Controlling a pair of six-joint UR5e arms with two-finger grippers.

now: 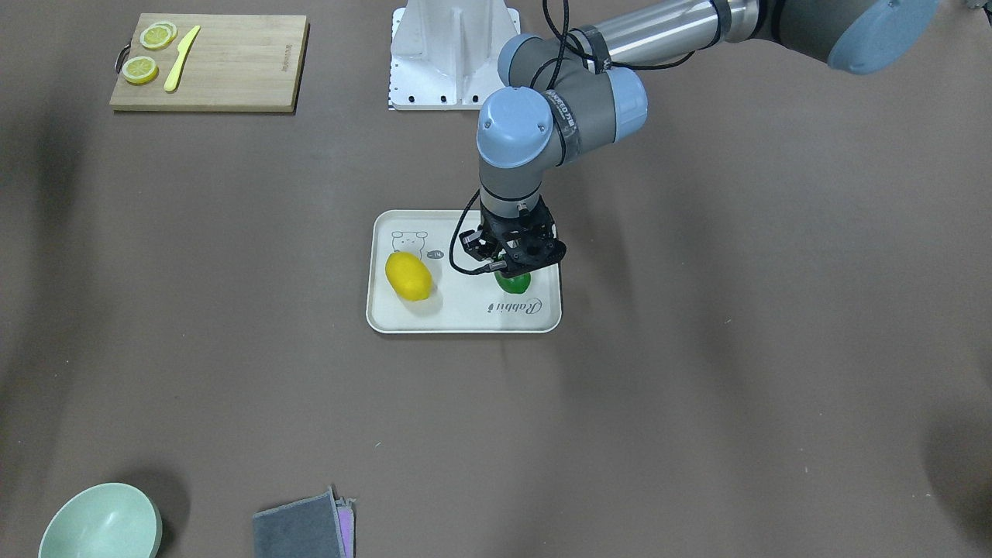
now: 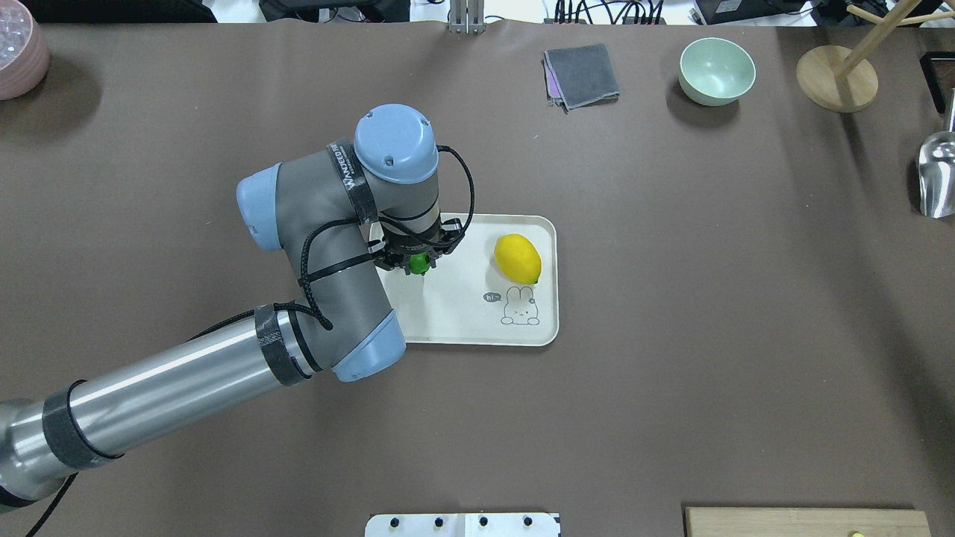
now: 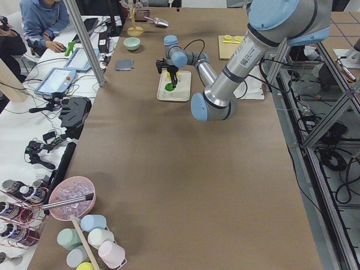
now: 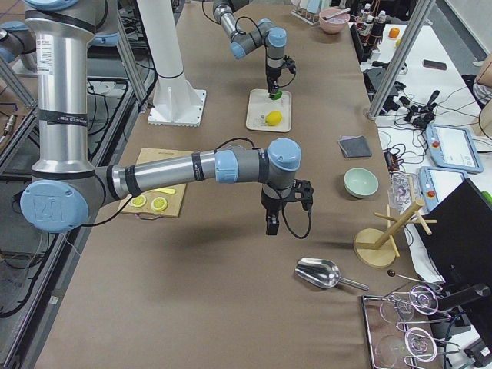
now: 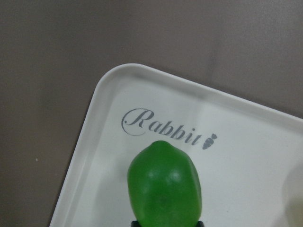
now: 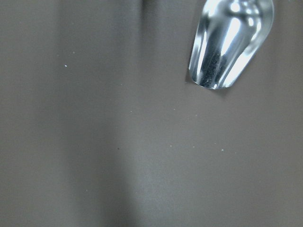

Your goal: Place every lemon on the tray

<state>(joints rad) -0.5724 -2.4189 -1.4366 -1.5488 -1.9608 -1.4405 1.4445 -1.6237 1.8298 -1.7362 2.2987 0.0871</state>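
The off-white tray (image 1: 465, 318) lies mid-table, also in the overhead view (image 2: 462, 321). The yellow lemon (image 1: 408, 276) rests on it near the bear drawing, and shows from overhead (image 2: 518, 258). My left gripper (image 1: 515, 267) points straight down over the tray's other half, opening around the green lemon (image 1: 513, 284). The left wrist view shows the green lemon (image 5: 164, 187) low over the tray beside the "Rabbit" script (image 5: 163, 130). My right gripper (image 4: 270, 224) hangs over bare table far from the tray; I cannot tell whether it is open or shut.
A wooden cutting board (image 1: 209, 62) with lemon slices and a yellow knife lies near the robot's base. A green bowl (image 2: 716, 71), a grey cloth (image 2: 582, 74), a wooden stand (image 2: 835, 78) and a metal scoop (image 6: 229, 42) lie on the right arm's side.
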